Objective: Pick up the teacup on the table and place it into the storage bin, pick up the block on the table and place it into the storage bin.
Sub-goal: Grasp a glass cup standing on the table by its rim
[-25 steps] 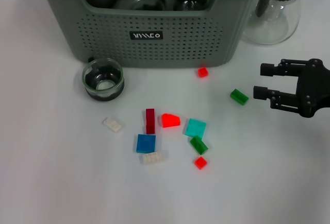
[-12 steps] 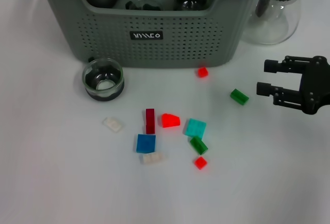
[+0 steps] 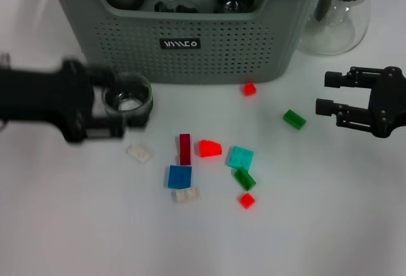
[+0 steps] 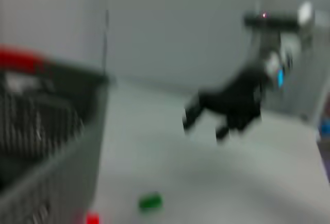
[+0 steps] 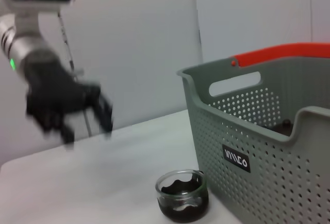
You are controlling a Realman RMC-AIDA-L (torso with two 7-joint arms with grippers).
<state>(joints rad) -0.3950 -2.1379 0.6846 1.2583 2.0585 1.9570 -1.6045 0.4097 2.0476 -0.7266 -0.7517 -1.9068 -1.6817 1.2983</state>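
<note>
Teacup (image 3: 127,98) on the table, just in front of the storage bin (image 3: 190,28) at its near left corner, with the left gripper (image 3: 104,108) beside it, reaching in from the left — too blurred to tell how wide its fingers stand or whether it has hold of anything. Nothing of the task looks finished. Blocks lie scattered nearer: dark red block (image 3: 184,148), blue block (image 3: 179,176), teal block (image 3: 240,157), green block (image 3: 294,119). Right gripper (image 3: 325,93) hangs at the right with fingers spread, empty, near the green block. Glass pitcher (image 3: 335,16) stands far right, beside the bin — clear of the teacup's path, I'd say.
</note>
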